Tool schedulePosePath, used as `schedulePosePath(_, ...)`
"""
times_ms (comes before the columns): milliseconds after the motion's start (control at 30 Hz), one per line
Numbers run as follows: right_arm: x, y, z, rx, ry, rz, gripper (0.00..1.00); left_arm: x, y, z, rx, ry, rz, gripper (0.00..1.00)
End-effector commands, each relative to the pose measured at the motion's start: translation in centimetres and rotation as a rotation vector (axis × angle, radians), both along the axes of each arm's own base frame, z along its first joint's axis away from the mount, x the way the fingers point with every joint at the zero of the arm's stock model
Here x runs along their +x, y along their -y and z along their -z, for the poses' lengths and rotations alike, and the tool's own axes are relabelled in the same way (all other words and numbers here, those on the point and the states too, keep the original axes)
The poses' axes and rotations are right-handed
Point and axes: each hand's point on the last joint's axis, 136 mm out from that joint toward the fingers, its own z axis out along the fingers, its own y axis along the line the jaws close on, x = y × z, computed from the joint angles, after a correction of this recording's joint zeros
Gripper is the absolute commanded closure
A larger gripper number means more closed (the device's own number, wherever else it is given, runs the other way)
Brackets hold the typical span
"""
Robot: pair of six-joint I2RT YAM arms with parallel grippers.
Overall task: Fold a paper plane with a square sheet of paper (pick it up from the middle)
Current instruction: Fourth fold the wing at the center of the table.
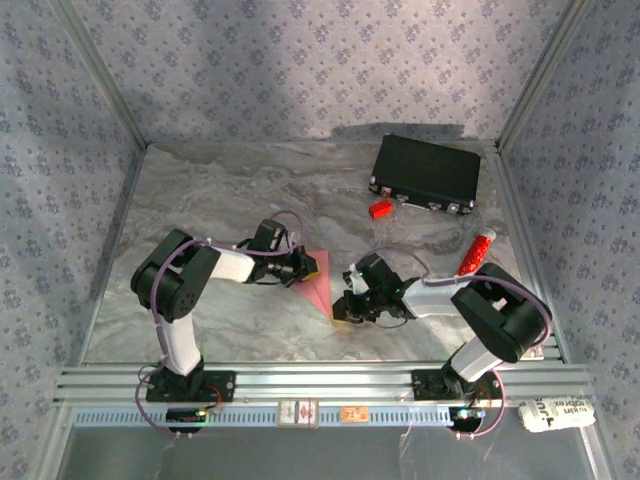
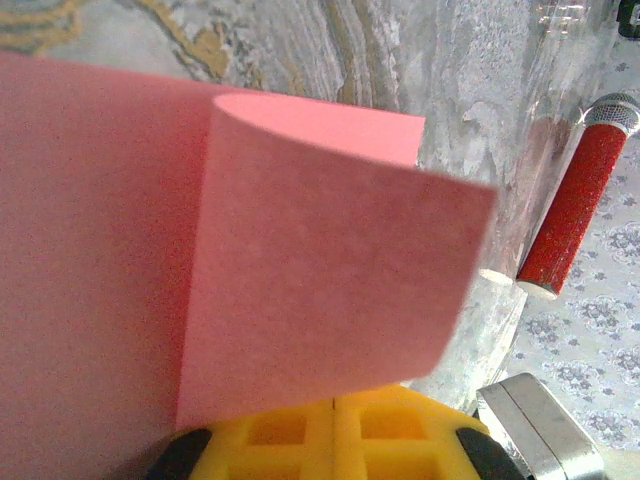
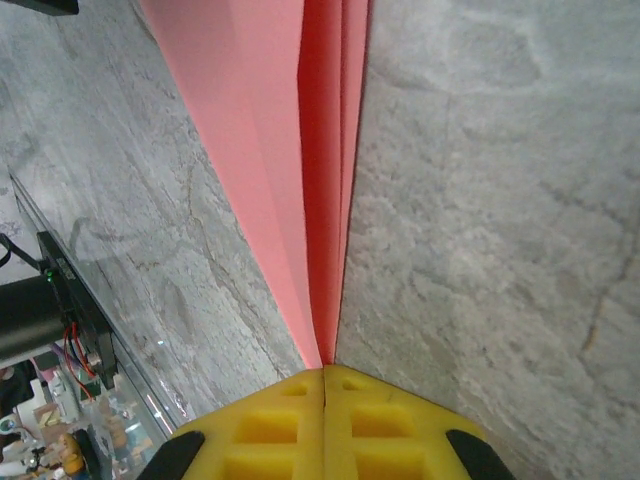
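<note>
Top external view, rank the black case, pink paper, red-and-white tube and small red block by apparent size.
1. black case
2. pink paper, only partly showing, so too close to call against the red-and-white tube
3. small red block

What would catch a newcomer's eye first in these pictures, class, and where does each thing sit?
The salmon-pink paper, folded along its length, sits mid-table, pinched by the left gripper at its wider far end and the right gripper at its narrow near end. Next come the black case at the far right, a small red block just in front of it, and a red-and-white tube beside the right arm.
</note>
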Motion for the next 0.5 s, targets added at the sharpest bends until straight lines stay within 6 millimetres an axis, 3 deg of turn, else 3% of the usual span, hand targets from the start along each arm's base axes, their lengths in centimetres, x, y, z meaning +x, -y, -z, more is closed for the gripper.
schedulePosePath(0, -3.4, 2.6, 3.0, -0.136, -0.133, -0.028, 0.95, -1.8, -1.8, 3.4, 0.105, -0.088, -0.025, 0.98)
schedulePosePath(133, -2.7, 2.5, 2.1, -0.146, -0.109, -0.020, 0.93, -1.8, -1.9, 3.3, 0.105, -0.086, -0.024, 0.98)
schedulePosePath(300, -0.6, 1.8, -1.0, -0.095, -0.023, 0.016, 0.87, -1.8, -1.8, 3.2, 0.105, -0.080, -0.018, 0.98)
schedulePosePath(467, 2.1, 0.9, -4.1, -0.015, 0.055, 0.060, 0.91, -1.8, -1.8, 3.2, 0.105, -0.079, -0.013, 0.98)
